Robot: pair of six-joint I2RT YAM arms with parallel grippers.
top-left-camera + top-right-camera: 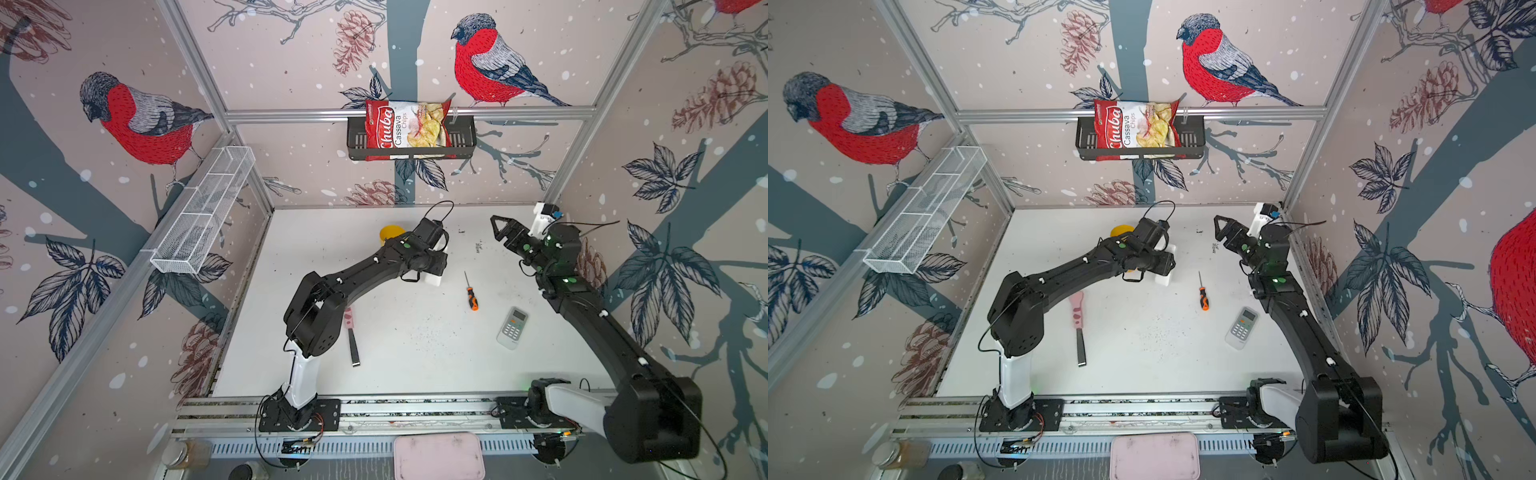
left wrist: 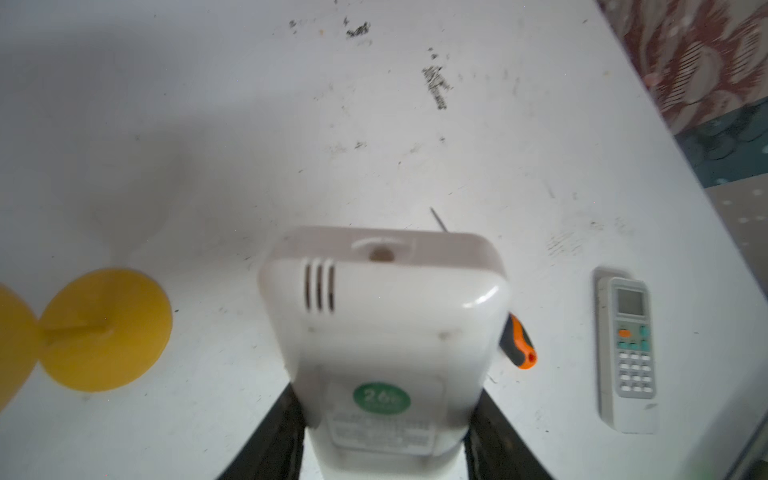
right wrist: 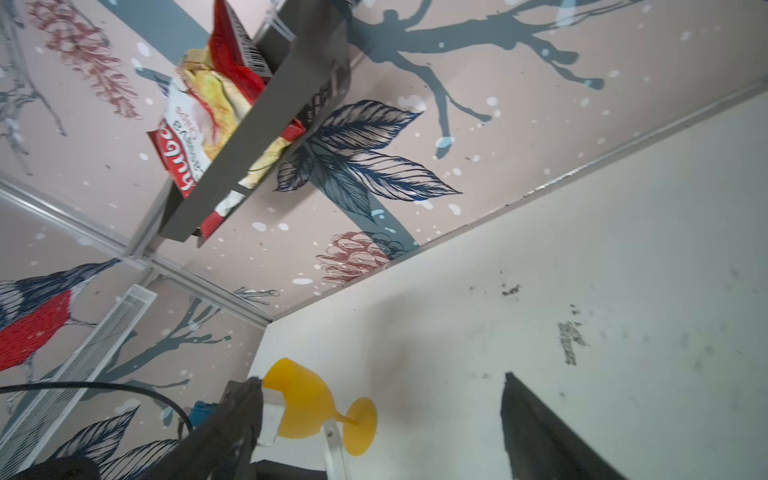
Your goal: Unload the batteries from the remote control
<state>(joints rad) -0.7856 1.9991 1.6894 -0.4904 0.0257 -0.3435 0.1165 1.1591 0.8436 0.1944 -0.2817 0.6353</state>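
Left gripper (image 2: 388,415) clamps a white remote (image 2: 382,324) by its two long edges, lower centre of the left wrist view. The back faces the camera, with a green sticker and a label on it. In both top views only a white end pokes out under the left wrist, centre frame (image 1: 434,278). The remote is off the table (image 1: 395,353).

No batteries in view. They are probably behind the back cover, which looks in place.

Right gripper (image 3: 378,390) has its fingers spread wide with nothing between them. It is raised at upper right in both top views, well apart from the remote.

A second remote (image 1: 513,328) lies face up at right of centre, near a screwdriver (image 1: 471,293). A yellow goblet (image 3: 303,399) stands upright at the back.

Handling, my read:
- **Shell:** light, stiff, glossy plastic that could slip if pushed hard, so the edge grip looks right.
- **Cover:** press on the cover panel near the label and slide it. It is thin, so go gently.
- **Batteries:** small, smooth and round, so they will roll. Pinch each one across the barrel at the middle.
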